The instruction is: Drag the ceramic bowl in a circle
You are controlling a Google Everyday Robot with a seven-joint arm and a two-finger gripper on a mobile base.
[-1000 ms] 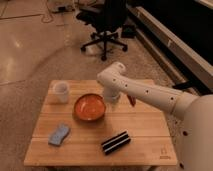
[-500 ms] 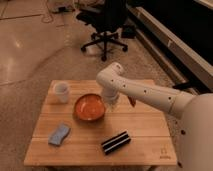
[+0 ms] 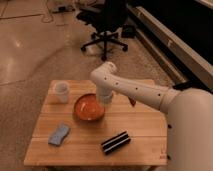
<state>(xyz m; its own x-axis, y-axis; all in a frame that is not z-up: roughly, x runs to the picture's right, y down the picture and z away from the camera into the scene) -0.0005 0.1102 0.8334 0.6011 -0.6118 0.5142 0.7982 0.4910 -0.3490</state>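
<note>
The ceramic bowl (image 3: 89, 107) is wide and shallow, glossy orange-red inside, and sits near the middle of the wooden table (image 3: 145, 135). My gripper (image 3: 104, 99) hangs from the white arm and comes down at the bowl's right rim, still some way above it. The arm reaches in from the right, over the table's back half. The wrist hides part of the bowl's right edge.
A small white cup (image 3: 62, 91) stands at the table's back left. A blue sponge (image 3: 59, 134) lies at the front left. A black ribbed bar (image 3: 116, 142) lies at the front centre. A black office chair (image 3: 107, 25) stands on the floor behind.
The gripper has shifted slightly left and down, still above the bowl's right rim. The bowl has stayed about where it was.
</note>
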